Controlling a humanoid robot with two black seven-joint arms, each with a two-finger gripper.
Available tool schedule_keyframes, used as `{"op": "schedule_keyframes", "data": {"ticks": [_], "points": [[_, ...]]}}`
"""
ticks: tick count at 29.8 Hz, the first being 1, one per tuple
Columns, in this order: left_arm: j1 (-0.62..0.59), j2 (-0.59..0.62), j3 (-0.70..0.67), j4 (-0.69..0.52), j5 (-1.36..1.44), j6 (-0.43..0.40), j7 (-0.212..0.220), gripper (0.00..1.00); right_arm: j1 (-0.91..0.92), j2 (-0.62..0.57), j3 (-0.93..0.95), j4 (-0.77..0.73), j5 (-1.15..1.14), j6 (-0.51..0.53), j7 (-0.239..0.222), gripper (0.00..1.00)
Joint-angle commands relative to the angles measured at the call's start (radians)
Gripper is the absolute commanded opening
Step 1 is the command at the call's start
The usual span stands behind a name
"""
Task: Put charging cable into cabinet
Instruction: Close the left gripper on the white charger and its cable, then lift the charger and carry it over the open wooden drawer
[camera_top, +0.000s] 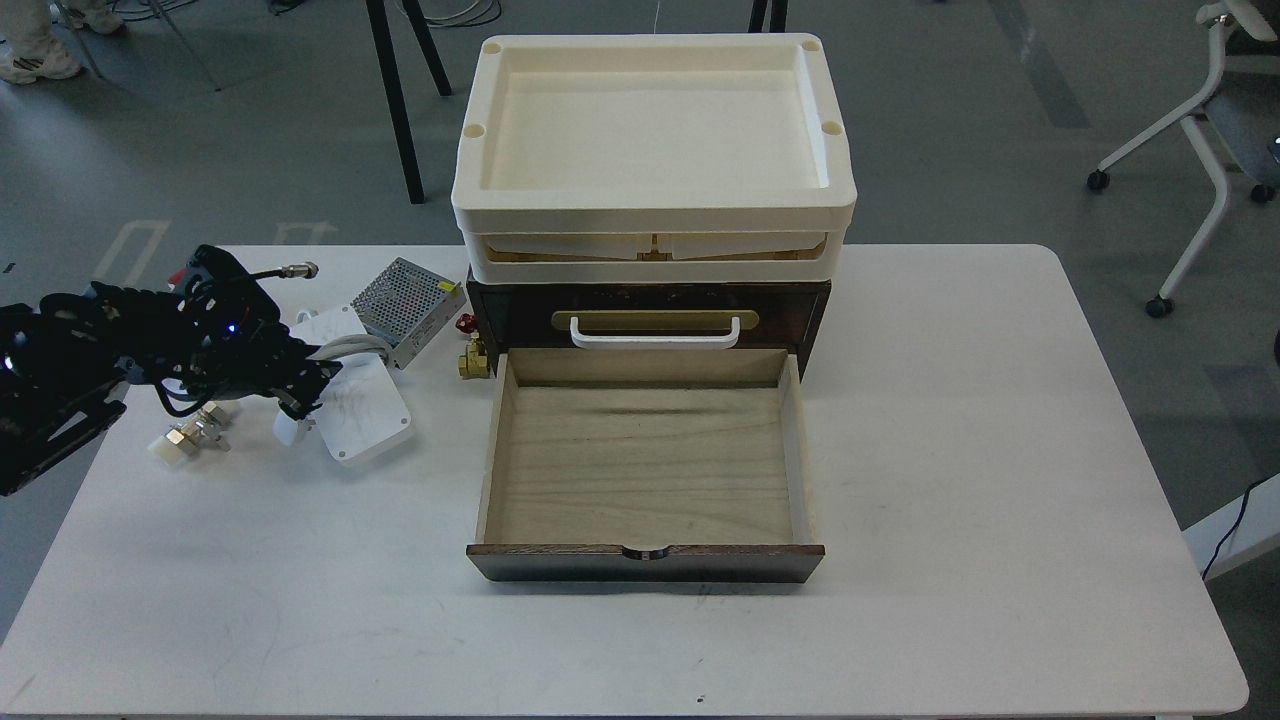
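Note:
The charging cable (352, 345) is a white coil bundled on a white box (368, 425) with dark scribbles, at the table's left. My left gripper (303, 393) comes in from the left and is shut on the bundled cable at the box, holding it tilted slightly off the table. The cabinet (650, 298) is a dark brown chest in the middle of the table, with a white handle (655, 338) on a brass plate. Its pale-wood drawer (645, 470) is pulled out towards me and is empty. My right gripper is out of view.
A perforated metal power-supply box (405, 300) lies just behind the cable. A brass fitting (473, 362) and a red knob (464, 323) sit by the cabinet's left side. Cream trays (655, 150) are stacked on the cabinet. A small white-and-brass connector (190, 437) lies below my left arm.

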Motion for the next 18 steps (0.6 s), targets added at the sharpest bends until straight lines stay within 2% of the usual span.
{"op": "schedule_keyframes", "data": {"ticks": [1,7,12,15,18], "points": [[-0.046,0.147,-0.014,-0.208,-0.014,-0.074,0.0,0.0,0.0,-0.002,0.002,-0.003,0.0,0.0,0.0,1.0],[-0.055,0.427,-0.153,-0.601,-0.095,-0.175,0.0,0.0,0.0,0.0,0.011,-0.018,0.001,0.0,0.0,1.0],[-0.058,0.627,-0.278,-0.917,-0.369,-0.293,0.0,0.0,0.0,0.0,0.022,-0.018,0.001,0.0,0.0,1.0],[-0.058,0.647,-0.319,-1.026,-0.527,-0.342,0.0,0.0,0.0,0.0,0.028,-0.02,0.001,0.0,0.0,1.0],[-0.057,0.554,-0.325,-1.033,-0.675,-0.353,0.0,0.0,0.0,0.0,0.03,-0.02,0.001,0.0,0.0,1.0]]}}
